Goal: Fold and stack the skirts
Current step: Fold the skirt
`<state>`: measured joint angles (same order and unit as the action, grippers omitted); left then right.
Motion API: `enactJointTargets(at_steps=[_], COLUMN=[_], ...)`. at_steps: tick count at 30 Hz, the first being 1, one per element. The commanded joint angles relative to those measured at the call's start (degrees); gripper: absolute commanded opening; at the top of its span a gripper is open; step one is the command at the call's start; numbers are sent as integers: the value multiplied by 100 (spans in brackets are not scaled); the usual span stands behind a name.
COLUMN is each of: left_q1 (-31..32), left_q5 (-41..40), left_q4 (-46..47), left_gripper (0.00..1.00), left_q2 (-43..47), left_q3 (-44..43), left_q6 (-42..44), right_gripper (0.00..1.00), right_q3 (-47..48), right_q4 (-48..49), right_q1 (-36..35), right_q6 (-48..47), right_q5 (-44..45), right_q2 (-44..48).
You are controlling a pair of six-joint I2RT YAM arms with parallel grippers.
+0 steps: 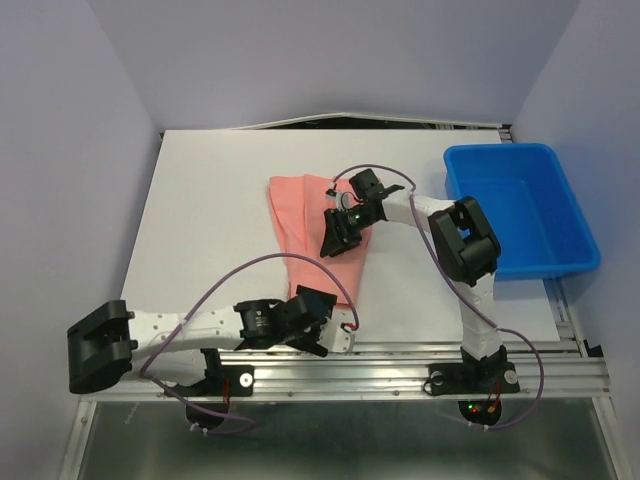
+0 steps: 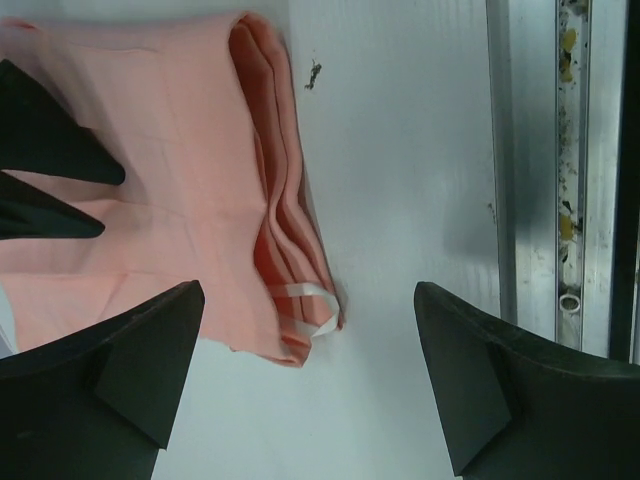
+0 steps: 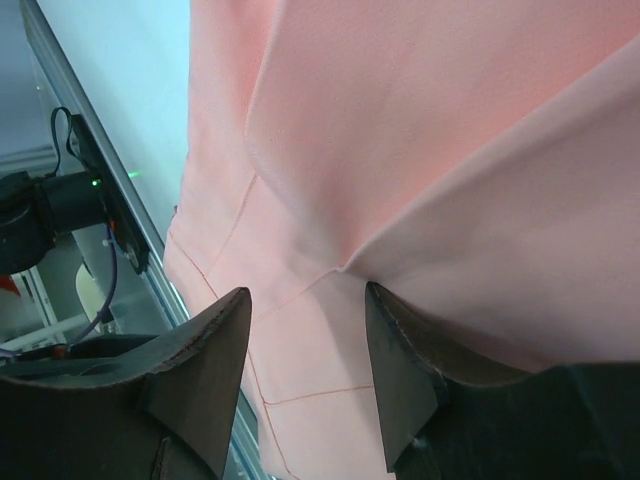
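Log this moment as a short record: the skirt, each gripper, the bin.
skirt: salmon-pink, the only one in view, folded into a long strip, lying on the white table
left gripper: jaws wide open, over the skirt's near corner
right gripper: jaws apart, close on the cloth midway along the strip; whether it grips cannot be told
blue bin: at the table's right edge, apart from the skirt, nothing seen inside
stack: not yet started
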<state>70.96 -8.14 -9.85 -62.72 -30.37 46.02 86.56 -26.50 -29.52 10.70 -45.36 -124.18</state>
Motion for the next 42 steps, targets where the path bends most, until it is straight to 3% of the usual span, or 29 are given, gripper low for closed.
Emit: enactJointTargets(at_steps=[1, 8, 14, 16, 21, 25, 28, 31, 34, 37, 42], left_q1=[111, 138, 102, 76, -21, -21, -21, -21, -21, -29, -240], left_q5=[-609, -1399, -2059, -2104, -1824, -1173, -567, 118, 777, 1700, 2973], left_q4=[1045, 2082, 2549, 2418, 1365, -293, -1149, -2168, -3012, -3751, -4850], left_gripper=[95, 82, 48, 35, 20, 0, 0, 0, 0, 0, 0], left_q2=[-661, -1988, -2447, -2246, -1744, -1507, -1498, -1603, -1691, -1708, -2190], left_q3=[66, 110, 225, 119, -564, -1363, -2112, -2736, -3228, -3710, -4590], left_q6=[-357, -217, -164, -207, -348, -514, -769, -884, -981, -946, -893], right_gripper=[55, 54, 53, 52, 52, 52, 53, 62, 68, 71, 76], right_q3=[124, 106, 80, 19, -280, -421, -430, -45, 387, 1203, 2452], right_q4=[31, -13, -162, -163, -31, -22, -48, -179, -233, -381, -497], right_q1=[-28, -28, -28, -80, -212, -528, -608, -608, -240, 181, 306], right_q6=[-296, -472, -613, -657, -674, -727, -727, -824, -833, -1008, -1404], right_q5=[432, 485, 388, 379, 388, 405, 493, 834, 1161, 1327, 1680], right_q2=[-379, -511, -757, -783, -643, -415, -81, 252, 421, 272, -482])
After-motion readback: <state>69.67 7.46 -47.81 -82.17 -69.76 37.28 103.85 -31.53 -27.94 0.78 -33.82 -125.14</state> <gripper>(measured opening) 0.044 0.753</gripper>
